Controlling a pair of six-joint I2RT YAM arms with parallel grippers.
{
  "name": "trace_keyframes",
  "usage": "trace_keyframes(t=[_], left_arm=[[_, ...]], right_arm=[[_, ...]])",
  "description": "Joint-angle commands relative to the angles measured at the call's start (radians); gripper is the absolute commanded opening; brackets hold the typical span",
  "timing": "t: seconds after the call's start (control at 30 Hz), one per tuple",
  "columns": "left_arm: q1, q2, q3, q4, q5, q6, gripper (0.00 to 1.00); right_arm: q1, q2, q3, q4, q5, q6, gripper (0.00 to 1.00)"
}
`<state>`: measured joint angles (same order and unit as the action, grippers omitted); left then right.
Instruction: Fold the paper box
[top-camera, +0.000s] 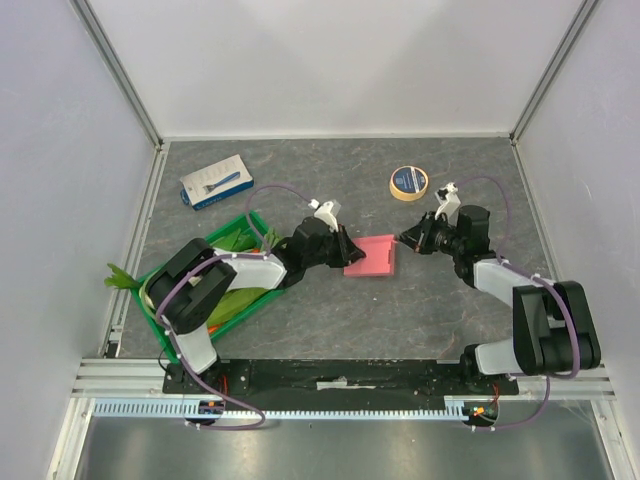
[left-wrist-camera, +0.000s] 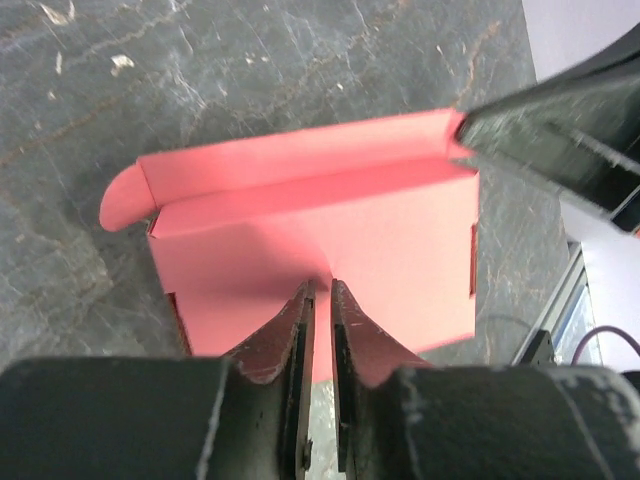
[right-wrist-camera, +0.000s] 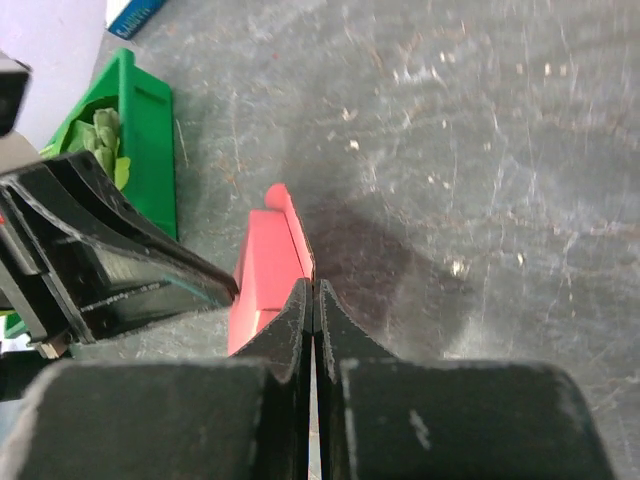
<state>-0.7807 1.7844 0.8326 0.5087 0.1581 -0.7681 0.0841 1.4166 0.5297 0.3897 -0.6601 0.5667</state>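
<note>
step: mid-fold, long flap partly up | box flat, between both grippers | left gripper clenched on near edge | right gripper closed, tips at flap, pinch unclear | next: likely push flap over, base held steady

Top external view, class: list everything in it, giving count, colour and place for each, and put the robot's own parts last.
paper box: one, pink, table centre, between the arms.
flat package: one, blue and white, far left.
tape roll: one, tan rim, dark blue centre, far right of centre.
crate: one, green, near left, holding leafy vegetables.
table: one, dark grey, marbled.
left arm: one, black and white; jaws closed on the box's left edge.
right arm: one, black and white; jaws closed on the box's right edge.
</note>
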Motion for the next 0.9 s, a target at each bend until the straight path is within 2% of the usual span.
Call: trace_keyframes(t=[0.0,0.2,0.37,0.53,0.7,0.87], left_arm=[[-0.035,-0.052,-0.050,-0.049,-0.009,0.059,0.19],[-0.081,-0.111,-0.076,-0.052,-0.031,0.056,0.19],[-0.103,-0.164,-0.107,-0.059,-0.069,0.072,0.20],[-0.109,-0.224,-0.131,-0.091,-0.114,0.108,0.28],[-0.111,-0.237,-0.132,-0.104,-0.103,0.133,0.30],[-0.112,-0.347,-0.162,-0.108,-0.121,0.194,0.37]], right_arm=[[0.025,-0.074,0.000,0.098,-0.009,-0.074,0.00],[0.095,-0.123,0.018,0.035,0.033,-0.165,0.00],[0.135,-0.209,0.019,-0.066,0.101,-0.301,0.00],[0.146,-0.263,-0.026,-0.084,0.174,-0.376,0.00],[0.176,-0.268,-0.059,-0.061,0.188,-0.425,0.00],[0.201,-0.278,-0.071,-0.066,0.220,-0.462,0.00]])
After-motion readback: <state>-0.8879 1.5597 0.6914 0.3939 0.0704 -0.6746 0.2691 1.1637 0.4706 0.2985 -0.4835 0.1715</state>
